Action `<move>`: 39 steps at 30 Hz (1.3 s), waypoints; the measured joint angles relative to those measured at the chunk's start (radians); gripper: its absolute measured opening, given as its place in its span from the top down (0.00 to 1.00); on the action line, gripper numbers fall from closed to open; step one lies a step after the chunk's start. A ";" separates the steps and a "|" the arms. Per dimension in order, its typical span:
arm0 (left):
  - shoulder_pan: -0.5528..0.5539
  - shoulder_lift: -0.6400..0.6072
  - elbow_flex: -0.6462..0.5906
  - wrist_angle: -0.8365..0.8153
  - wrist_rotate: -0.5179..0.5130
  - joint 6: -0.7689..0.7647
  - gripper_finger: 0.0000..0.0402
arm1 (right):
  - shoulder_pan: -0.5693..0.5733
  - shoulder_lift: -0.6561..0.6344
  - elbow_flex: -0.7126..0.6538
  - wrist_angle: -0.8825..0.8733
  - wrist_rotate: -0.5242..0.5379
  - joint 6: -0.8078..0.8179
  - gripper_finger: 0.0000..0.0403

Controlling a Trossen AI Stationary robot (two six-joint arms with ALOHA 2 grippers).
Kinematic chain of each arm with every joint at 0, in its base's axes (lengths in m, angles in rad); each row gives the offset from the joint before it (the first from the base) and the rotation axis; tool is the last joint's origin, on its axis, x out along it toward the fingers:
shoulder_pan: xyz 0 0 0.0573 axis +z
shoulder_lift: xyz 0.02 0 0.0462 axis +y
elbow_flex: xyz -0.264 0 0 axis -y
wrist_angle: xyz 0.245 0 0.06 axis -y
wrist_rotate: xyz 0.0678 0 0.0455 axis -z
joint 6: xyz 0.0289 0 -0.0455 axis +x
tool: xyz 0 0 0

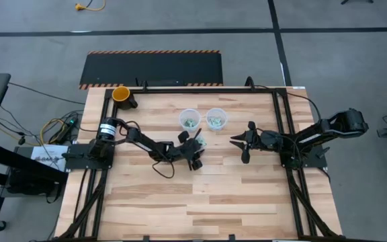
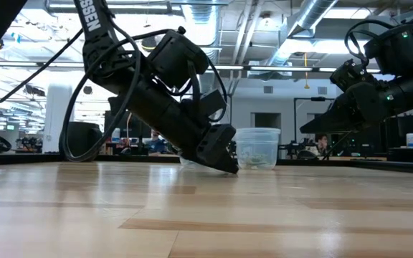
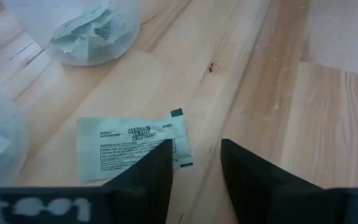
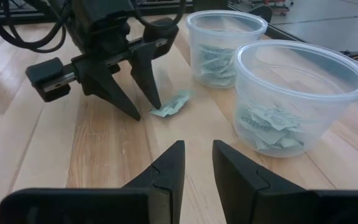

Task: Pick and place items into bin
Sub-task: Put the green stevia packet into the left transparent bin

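Left tool (image 4: 135, 102) angled down at table, fingers apart beside packet (image 4: 171, 104); right tool (image 1: 242, 142) raised, apart.

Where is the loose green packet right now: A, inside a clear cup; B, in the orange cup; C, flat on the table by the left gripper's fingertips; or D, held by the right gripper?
C: the packet lies on the wood at the open left gripper, outside both clear cups.

Bright, even overhead light (ceiling fixtures glare in the low view); wrist views blur up close.
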 joint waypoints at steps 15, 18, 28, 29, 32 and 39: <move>-0.062 -0.002 -0.001 -0.066 -0.045 -0.007 0.99 | 0.000 0.000 0.000 0.000 0.000 0.001 0.81; -0.078 -0.002 -0.001 -0.066 -0.059 -0.005 1.00 | 0.000 0.000 0.000 0.000 0.000 0.001 0.81; -0.127 0.000 -0.003 -0.049 -0.065 0.016 1.00 | 0.000 0.000 0.000 0.000 0.000 0.001 0.81; -0.129 0.000 -0.003 -0.048 -0.064 0.021 1.00 | 0.000 0.000 0.000 0.000 0.000 0.001 0.81; -0.140 0.001 -0.003 -0.048 -0.078 0.029 1.00 | 0.000 0.000 0.000 0.000 0.000 0.001 0.81; -0.157 0.002 0.003 -0.041 -0.112 0.079 1.00 | 0.000 0.000 0.000 0.000 0.000 0.009 0.81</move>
